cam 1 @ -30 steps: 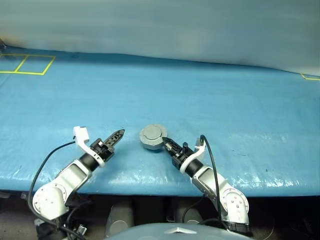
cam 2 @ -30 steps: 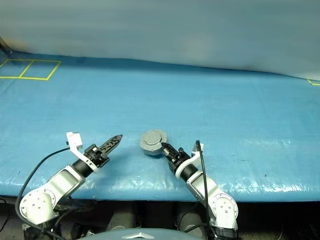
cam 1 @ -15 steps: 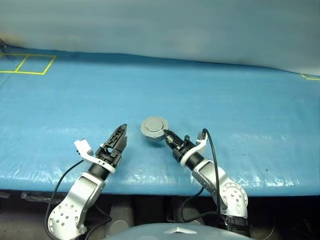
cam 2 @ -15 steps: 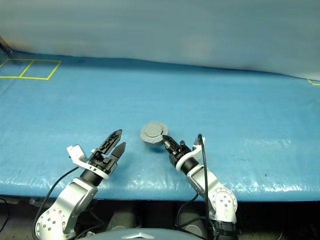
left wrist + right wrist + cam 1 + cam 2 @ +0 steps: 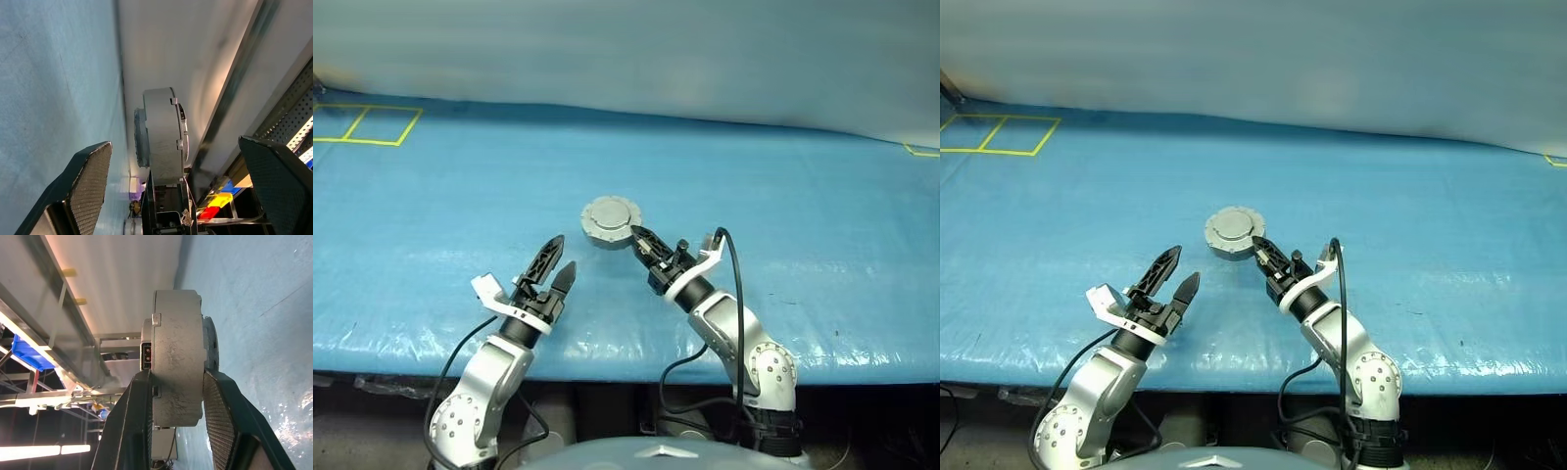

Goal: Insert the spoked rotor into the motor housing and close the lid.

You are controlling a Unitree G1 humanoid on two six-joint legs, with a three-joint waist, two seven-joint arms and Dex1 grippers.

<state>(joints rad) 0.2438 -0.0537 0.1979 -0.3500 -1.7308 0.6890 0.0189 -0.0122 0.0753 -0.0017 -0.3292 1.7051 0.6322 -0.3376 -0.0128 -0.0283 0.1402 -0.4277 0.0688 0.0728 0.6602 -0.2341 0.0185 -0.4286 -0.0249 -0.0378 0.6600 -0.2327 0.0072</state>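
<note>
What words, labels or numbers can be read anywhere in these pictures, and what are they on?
None can be read.
The motor housing, held in the right gripper, has plain grey faces with no lettering visible.
The blue table cover bears only yellow tape lines, which form boxes, not letters.
The open left gripper carries no label.

Grey lid (image 5: pixel 611 219), blue tarp (image 5: pixel 783 196) with yellow lines (image 5: pixel 357 124), black pincers.

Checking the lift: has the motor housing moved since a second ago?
Yes. The motor housing, held by the right end effector, has shifted up the view toward the blue mat's far edge.
</note>
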